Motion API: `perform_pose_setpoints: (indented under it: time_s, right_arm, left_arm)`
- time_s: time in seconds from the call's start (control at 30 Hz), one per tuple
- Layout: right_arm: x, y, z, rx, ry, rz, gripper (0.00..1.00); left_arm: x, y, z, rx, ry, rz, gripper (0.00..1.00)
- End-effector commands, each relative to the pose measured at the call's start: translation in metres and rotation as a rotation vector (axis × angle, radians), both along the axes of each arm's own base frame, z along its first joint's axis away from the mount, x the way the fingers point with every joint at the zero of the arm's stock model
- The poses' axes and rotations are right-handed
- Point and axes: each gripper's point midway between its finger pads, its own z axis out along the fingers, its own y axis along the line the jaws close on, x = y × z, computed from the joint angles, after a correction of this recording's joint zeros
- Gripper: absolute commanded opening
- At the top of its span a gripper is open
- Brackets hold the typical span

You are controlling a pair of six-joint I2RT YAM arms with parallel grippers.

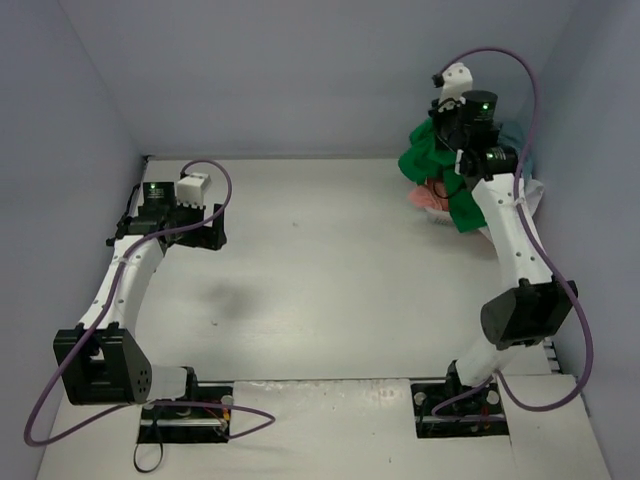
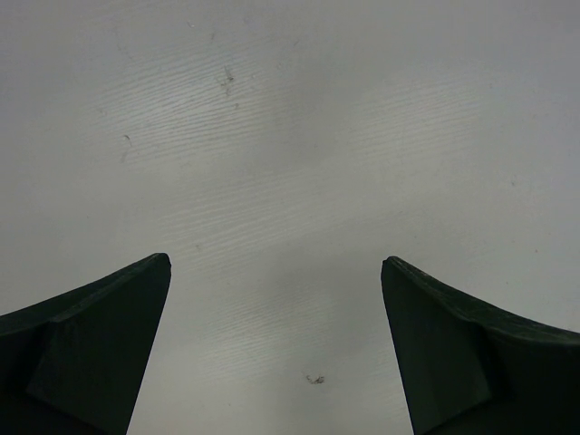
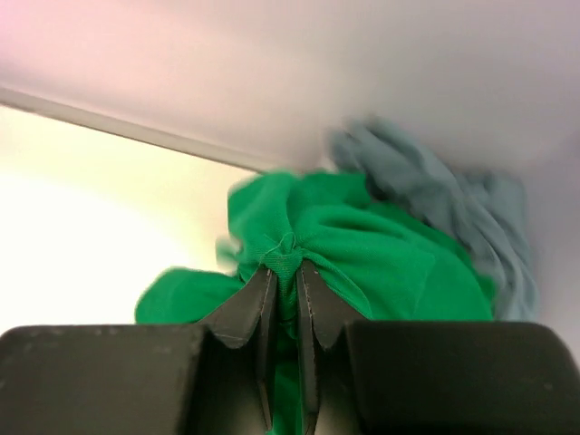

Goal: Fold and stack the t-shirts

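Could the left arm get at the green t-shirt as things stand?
Probably not: the green t-shirt is in the far right corner, pinched by the right pincer; the open left pincer sits over bare table at far left.

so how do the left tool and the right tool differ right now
The left tool stands wide open; the right tool is pinched shut. The left tool holds nothing above the table; the right tool grips a bunch of the green t-shirt. Both are dark and two-fingered.
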Motion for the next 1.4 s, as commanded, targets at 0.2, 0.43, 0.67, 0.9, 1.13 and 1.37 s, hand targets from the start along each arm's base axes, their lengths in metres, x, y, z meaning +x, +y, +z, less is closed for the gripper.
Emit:
perform_pose_setpoints:
  time_s: [0.2, 0.43, 0.67, 0.9, 1.13, 1.37]
  right_arm:
    - [-0.074, 0.169, 0.083, -0.037, -0.169, 0.451, 0.00]
    - [-0.109, 0.177, 0.148, 0.043, -0.341, 0.537, 0.00]
    - [-0.119, 0.158, 0.202, 0.033, -0.491, 0.491, 0.00]
    - [-0.127, 0.143, 0.224, 0.041, -0.538, 0.451, 0.00]
    - [-0.141, 0.162, 0.185, 0.080, -0.419, 0.562, 0.00]
    - [-0.138, 0.216, 0.097, 0.041, -0.203, 0.710, 0.00]
  left_arm:
    - [0.011, 0.005, 0.016, 0.016, -0.077, 0.011, 0.95]
    - [0.011, 0.005, 0.018, 0.018, -0.086, 0.014, 0.95]
    - [0.012, 0.006, 0.017, 0.023, -0.083, 0.017, 0.95]
    - [0.010, 0.009, 0.018, 0.039, -0.095, 0.028, 0.95]
    - [0.010, 0.010, 0.017, 0.040, -0.094, 0.029, 0.95]
    - [0.012, 0.010, 0.017, 0.042, -0.094, 0.031, 0.95]
